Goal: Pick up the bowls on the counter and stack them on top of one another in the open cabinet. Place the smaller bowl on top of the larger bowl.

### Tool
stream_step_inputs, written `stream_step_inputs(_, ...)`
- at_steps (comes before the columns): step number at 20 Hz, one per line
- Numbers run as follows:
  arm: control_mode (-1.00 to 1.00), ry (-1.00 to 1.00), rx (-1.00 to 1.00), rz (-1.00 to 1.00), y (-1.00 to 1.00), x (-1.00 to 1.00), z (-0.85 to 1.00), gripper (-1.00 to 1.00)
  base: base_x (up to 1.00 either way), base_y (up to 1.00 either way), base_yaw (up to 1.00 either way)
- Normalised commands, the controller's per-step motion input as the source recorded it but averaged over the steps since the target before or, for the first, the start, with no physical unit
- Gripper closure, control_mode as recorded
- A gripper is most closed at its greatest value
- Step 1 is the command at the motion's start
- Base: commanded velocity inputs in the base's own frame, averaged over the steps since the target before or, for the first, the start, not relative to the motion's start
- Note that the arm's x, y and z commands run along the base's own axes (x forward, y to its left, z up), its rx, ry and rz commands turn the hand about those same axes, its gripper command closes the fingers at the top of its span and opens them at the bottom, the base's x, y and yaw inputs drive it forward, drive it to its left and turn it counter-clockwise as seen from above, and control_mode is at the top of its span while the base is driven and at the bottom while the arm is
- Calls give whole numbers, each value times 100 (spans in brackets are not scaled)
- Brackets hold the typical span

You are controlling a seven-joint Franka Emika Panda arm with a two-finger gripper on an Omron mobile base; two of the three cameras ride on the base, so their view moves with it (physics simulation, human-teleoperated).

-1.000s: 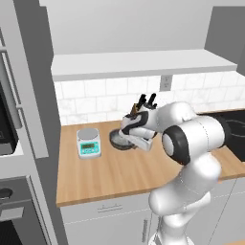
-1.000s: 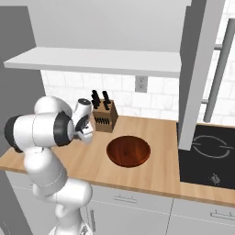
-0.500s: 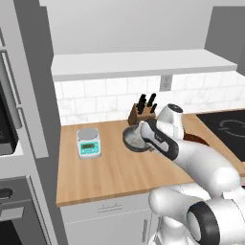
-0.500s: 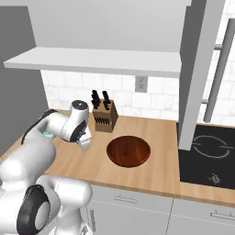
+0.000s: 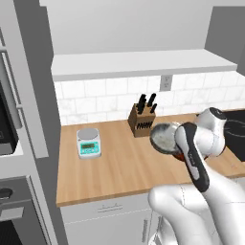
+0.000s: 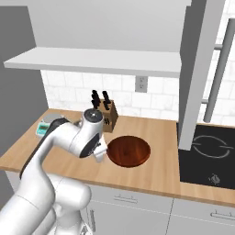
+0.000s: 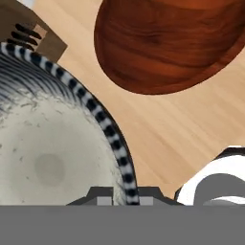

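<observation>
My gripper (image 7: 123,195) is shut on the rim of the smaller bowl (image 7: 48,153), dark grey with a striped edge and a pale speckled inside. In the left base view that smaller bowl (image 5: 165,138) hangs tilted above the counter (image 5: 115,167), just right of the knife block, with the gripper (image 5: 178,144) at its right rim. The larger bowl (image 6: 129,150), wide and reddish-brown, sits on the counter (image 6: 156,176) right beside the hand; in the hand view the larger bowl (image 7: 167,43) lies just beyond the held one. The open cabinet's white ledge (image 5: 143,63) runs above the counter.
A knife block (image 5: 142,122) stands against the tiled wall. A white kitchen scale (image 5: 89,142) sits at the counter's left. A black cooktop (image 6: 209,149) lies to the right, behind a grey upright panel (image 6: 197,78). A tall grey unit (image 5: 24,119) bounds the left side.
The arm has swung and reshaped, carrying the smaller bowl to the right, from near the scale to beside the larger bowl. The grip has stayed shut.
</observation>
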Motion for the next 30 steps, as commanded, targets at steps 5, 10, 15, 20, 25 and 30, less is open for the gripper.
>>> stream_step_inputs(5, -100, 0, 4, 0, -100, -12, 19, 100, 0, 0, 0)
stream_step_inputs(10, -100, 9, 6, 0, -83, 27, 2, 100, 0, 0, 0)
stream_step_inputs(15, -100, 20, 6, 0, -67, 41, 2, 100, 0, 0, 0)
stream_step_inputs(20, -100, 21, 1, 1, -21, 61, -3, 100, 0, 0, 0)
stream_step_inputs(25, -100, 5, 0, 0, -12, 51, -32, 100, 0, 0, 0)
stream_step_inputs(30, -100, 2, 0, 0, -17, 41, -53, 100, 0, 0, 0)
